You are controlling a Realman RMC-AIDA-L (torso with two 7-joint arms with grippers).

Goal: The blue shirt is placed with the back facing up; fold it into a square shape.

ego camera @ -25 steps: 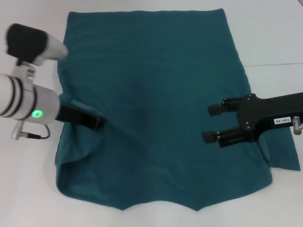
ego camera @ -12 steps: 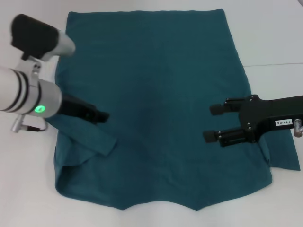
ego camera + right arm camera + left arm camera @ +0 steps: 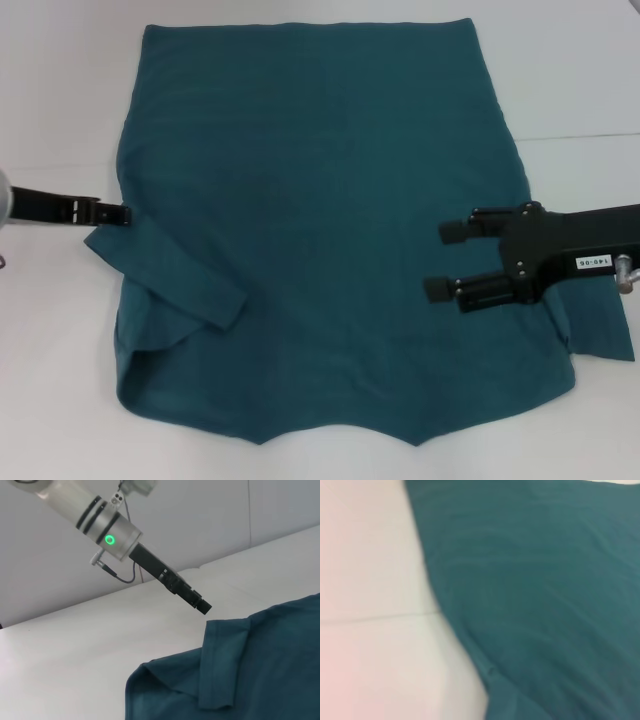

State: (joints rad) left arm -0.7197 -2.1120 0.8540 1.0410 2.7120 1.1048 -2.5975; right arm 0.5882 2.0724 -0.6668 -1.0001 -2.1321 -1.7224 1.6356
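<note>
On the bench [image 3: 60, 380] the shirt [image 3: 330, 200] lies soft and floppy. Grab its 9 o'clock sleeve. Right fingers [image 3: 445, 260] spread wide, empty; left gripper [image 3: 118, 213] fingers, cannot tell.

The shirt [image 3: 545, 595] lies flat on the white table [image 3: 370, 630]; its edge runs diagonally; a faint seam crosses the table.

Your right pincer [image 3: 443, 261] is matte black, with two square-tipped fingers, small screws and a white label. Your left pincer [image 3: 204, 607] is black and boxy on a silver-grey wrist with black bands, a green light and a thin cable.
</note>
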